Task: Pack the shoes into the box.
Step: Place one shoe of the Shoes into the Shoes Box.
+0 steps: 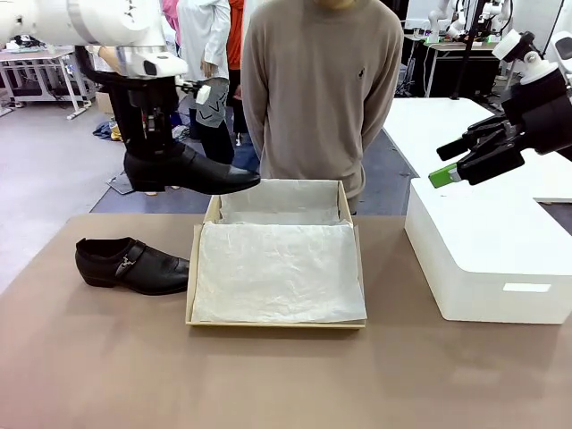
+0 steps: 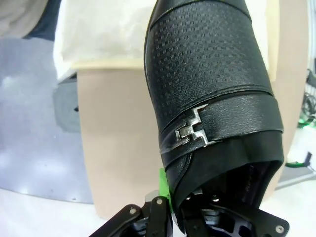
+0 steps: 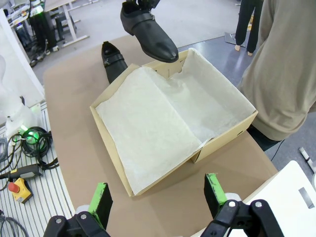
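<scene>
One black shoe (image 1: 192,170) hangs in the air beside the back left corner of the box (image 1: 191,281), with my left gripper (image 1: 152,147) shut on its heel opening. In the left wrist view the held shoe (image 2: 212,84) shows its strap and buckle, and a green pad (image 2: 162,185) presses its collar. The other shoe (image 1: 134,265) lies on the table left of the box. The open tan box (image 3: 224,136) is lined with white tissue. My right gripper (image 1: 465,161) hangs open above the white block, its own view looking down at the box past the open gripper (image 3: 158,195), the held shoe (image 3: 150,32) and the lying shoe (image 3: 113,61).
A large white block (image 1: 492,259) stands on the table right of the box. A person (image 1: 322,89) stands at the far edge behind the box, hands out of sight. The brown table (image 1: 268,375) is bare in front. Cables and a red button (image 3: 22,187) lie off the table's side.
</scene>
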Motion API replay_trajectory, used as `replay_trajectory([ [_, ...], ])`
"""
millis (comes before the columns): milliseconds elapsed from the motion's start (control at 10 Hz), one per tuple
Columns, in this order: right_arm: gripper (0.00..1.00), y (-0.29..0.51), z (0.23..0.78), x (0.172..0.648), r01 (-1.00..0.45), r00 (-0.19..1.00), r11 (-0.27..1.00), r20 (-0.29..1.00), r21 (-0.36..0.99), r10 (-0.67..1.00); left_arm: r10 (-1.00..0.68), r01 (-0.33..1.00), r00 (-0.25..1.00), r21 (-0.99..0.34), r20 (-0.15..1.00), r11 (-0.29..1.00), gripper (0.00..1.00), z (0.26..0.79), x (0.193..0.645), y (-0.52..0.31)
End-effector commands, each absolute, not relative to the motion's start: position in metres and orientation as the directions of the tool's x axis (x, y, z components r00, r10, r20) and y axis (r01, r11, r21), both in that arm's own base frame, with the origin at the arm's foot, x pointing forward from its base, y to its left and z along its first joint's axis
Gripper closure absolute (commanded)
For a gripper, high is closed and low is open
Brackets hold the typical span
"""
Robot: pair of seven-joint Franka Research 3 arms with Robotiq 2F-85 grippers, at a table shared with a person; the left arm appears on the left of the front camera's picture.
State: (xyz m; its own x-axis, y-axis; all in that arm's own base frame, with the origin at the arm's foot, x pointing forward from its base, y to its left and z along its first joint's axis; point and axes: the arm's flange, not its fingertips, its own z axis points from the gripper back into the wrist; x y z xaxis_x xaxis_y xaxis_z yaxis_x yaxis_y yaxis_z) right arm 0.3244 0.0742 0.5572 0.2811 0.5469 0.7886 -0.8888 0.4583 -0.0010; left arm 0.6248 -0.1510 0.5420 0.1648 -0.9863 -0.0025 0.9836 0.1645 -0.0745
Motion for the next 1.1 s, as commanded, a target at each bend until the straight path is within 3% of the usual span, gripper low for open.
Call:
replay_trajectory([
  [0, 0.00, 0.074, 0.557, 0.328, -0.901, 0.254, 0.435, 0.802, -0.008, 0.541, -0.983, 0.976, 0.186, -0.112, 0.001, 0.184, 1.00, 0.553, 0.642, -0.179],
  [600, 0.00, 0.074, 0.557, 0.328, -0.901, 0.254, 0.435, 0.802, -0.008, 0.541, -0.986, 0.978, 0.162, -0.141, 0.036, 0.155, 1.00, 0.535, 0.638, -0.258],
  [1000, 0.00, 0.074, 0.557, 0.328, -0.901, 0.254, 0.435, 0.802, -0.008, 0.541, -0.993, 0.995, 0.075, -0.067, 0.087, 0.070, 1.00, 0.514, 0.640, -0.295],
])
